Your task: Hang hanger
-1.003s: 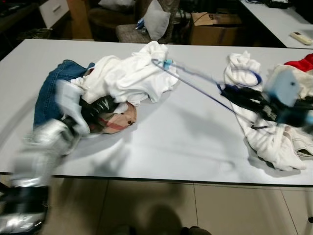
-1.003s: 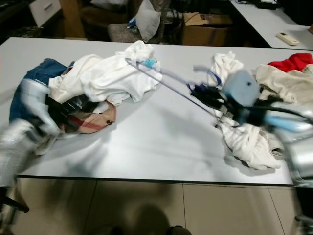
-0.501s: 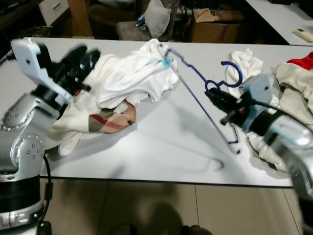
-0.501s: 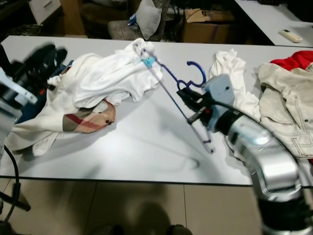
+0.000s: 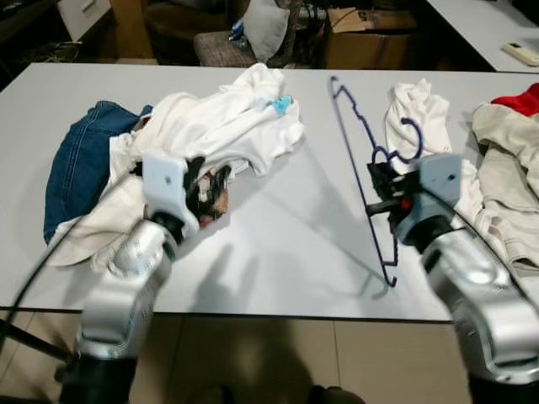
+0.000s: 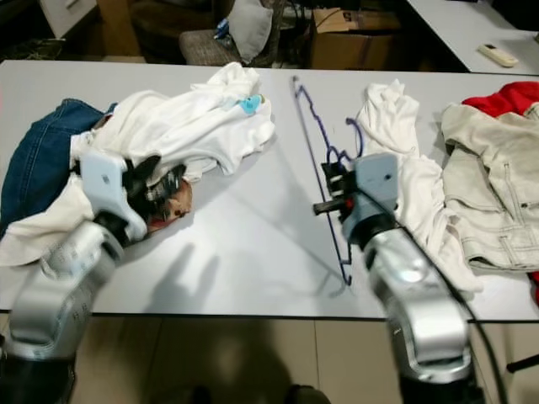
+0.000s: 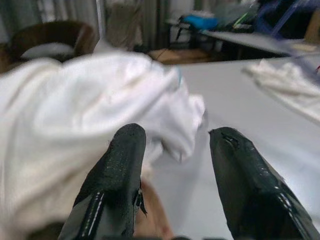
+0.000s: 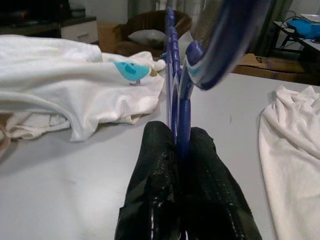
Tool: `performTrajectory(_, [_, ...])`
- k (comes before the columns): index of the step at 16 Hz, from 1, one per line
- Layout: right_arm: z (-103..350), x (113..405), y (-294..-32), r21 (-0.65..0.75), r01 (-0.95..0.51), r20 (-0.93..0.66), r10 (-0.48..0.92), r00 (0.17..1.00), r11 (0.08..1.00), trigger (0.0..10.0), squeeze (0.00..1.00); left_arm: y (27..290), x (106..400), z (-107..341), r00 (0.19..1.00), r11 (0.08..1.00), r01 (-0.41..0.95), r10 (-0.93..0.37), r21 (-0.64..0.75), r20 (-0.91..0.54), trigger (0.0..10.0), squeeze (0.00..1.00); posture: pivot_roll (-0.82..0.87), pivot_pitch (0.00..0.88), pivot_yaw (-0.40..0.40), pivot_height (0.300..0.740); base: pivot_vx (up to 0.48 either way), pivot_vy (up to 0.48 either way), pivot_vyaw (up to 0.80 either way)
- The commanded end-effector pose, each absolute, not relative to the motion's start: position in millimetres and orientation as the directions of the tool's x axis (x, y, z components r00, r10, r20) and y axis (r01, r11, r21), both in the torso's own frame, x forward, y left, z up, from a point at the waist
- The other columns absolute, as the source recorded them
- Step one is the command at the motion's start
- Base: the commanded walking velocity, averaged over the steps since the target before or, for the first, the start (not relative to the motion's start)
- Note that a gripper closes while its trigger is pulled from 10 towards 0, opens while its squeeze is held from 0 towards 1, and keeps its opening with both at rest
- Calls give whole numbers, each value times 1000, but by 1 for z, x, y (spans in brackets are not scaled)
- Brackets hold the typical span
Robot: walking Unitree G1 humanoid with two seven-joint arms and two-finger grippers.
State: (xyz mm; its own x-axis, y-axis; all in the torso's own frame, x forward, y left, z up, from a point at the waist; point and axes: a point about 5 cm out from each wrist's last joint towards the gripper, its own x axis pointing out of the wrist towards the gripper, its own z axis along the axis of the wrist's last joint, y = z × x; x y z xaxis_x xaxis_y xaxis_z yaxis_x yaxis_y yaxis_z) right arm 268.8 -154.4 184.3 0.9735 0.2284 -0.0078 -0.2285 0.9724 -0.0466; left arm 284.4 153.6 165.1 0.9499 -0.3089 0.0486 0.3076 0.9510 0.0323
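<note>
A long white table is being strewn with clothes. A thin blue wire hanger is being held above it, beside the crumpled white shirt, pinched near its hook between the clenched fingers of the right gripper. At that shirt's near edge, the left gripper is being kept spread, grasping nothing.
</note>
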Motion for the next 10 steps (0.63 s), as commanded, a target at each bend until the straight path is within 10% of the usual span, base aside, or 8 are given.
performTrajectory(1, [185,266,-153,-15,-206,13,206,978,978,10000,0,151,283,162,952,953,300,-302,51,46,10000,0,-104,85,29,740,0,-412,0])
performTrajectory(10, [181,263,-146,-47,-117,102,121,987,992,10000,0,142,277,154,949,950,311,-313,40,46,10000,0,-103,92,23,740,0,-353,0])
